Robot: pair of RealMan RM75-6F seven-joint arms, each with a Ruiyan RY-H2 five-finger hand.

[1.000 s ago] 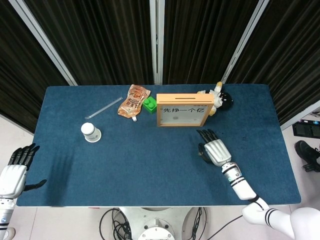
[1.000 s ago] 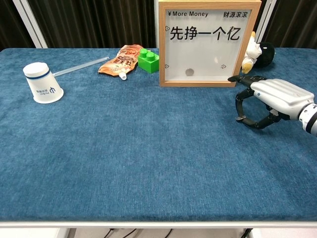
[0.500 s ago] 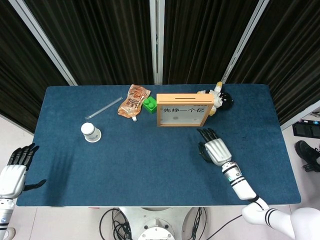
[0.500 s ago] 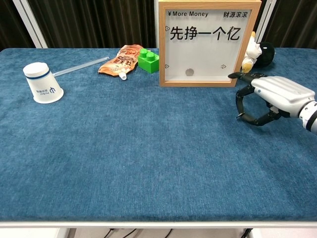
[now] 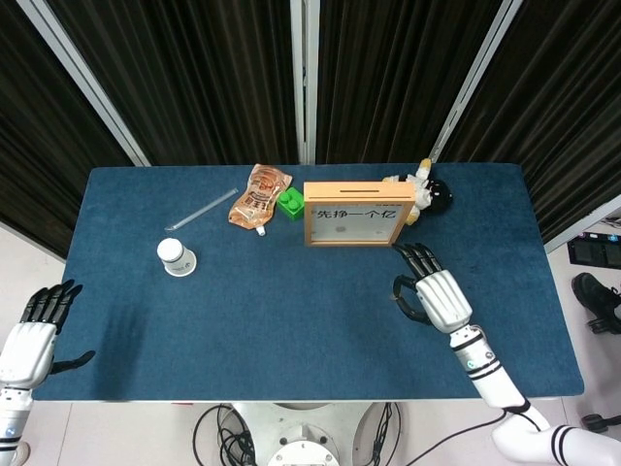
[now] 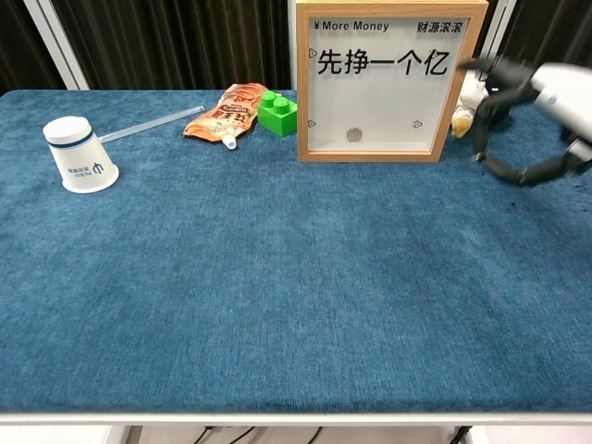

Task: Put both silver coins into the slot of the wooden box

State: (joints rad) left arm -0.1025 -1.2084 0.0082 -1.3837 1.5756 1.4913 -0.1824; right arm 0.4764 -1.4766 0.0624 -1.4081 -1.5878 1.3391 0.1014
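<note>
The wooden box (image 5: 309, 216) (image 6: 301, 92) stands upright at the back middle of the blue table, with its slot (image 5: 357, 186) on the top edge. One silver coin (image 6: 352, 135) lies behind its glass at the bottom. No other coin shows on the cloth. My right hand (image 5: 437, 294) (image 6: 536, 111) hangs above the table just right of the box front. Its thumb curls toward one bent finger with their tips close together, and whether anything sits between them is not visible. My left hand (image 5: 34, 330) stays off the table's left edge, fingers spread and empty.
A paper cup (image 5: 176, 257) (image 6: 80, 154) lies at the left, with a clear straw (image 5: 201, 209) behind it. An orange pouch (image 5: 259, 197) and a green brick (image 5: 289, 203) sit left of the box. A plush toy (image 5: 423, 190) (image 6: 481, 97) lies at its right rear.
My right hand has lifted off the cloth and moved up and to the right, now level with the box's upper part. The left hand has barely shifted.
</note>
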